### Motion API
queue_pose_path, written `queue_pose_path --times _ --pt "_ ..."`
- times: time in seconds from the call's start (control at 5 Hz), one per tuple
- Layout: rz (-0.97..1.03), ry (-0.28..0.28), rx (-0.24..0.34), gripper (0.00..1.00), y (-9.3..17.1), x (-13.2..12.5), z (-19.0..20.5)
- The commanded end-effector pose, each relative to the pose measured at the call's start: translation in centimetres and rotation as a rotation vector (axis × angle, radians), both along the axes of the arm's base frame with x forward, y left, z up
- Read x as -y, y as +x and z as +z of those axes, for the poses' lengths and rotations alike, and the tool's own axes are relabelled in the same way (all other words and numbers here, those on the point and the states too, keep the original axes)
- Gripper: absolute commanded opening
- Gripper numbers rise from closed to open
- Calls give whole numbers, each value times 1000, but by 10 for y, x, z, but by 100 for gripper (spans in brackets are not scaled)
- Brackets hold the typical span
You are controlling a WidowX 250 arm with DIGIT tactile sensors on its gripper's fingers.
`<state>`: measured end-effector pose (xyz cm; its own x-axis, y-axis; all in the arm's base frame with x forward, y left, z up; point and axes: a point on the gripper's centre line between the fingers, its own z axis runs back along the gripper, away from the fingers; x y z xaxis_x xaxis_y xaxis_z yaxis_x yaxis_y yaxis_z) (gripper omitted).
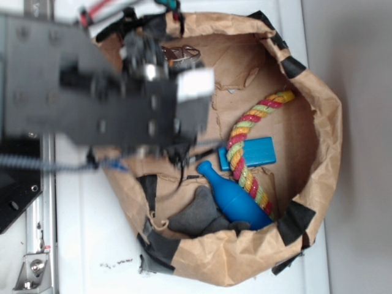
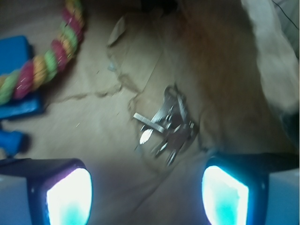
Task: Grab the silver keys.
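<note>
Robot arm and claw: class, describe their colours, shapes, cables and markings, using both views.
The arm is black and blocky, built of boxy segments with small screws, carrying a white rectangular block near its end. A grey coiled cable trails from it, and red cables show at the top. The claw has two dark fingers with pale, cyan-tinted pads. No markings are legible.

A striped rope (image 2: 42,70) crosses a blue block (image 2: 16,75) far left of the tool, above a blue bottle toy (image 2: 10,141).

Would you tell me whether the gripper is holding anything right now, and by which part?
Nothing is held: the gripper is open, and the silver keys lie on the paper ahead of it.
</note>
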<state>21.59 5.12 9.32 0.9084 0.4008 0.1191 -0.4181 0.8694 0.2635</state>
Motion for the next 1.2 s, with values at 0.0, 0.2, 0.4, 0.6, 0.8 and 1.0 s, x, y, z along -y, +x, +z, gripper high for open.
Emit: queue_pose_path --times 0.0,0.2,0.4,0.6,0.8,1.0 --pt "-37 -20 51 100 20 7 -13" --pt "-50 -34 66 100 31 5 -24" --pt "-51 -63 48 100 41 -9 -26" --pt "-70 -104 47 100 32 -38 2" --pt "-74 -78 21 100 29 -59 3" --pt "-85 -28 11 100 19 -69 -1"
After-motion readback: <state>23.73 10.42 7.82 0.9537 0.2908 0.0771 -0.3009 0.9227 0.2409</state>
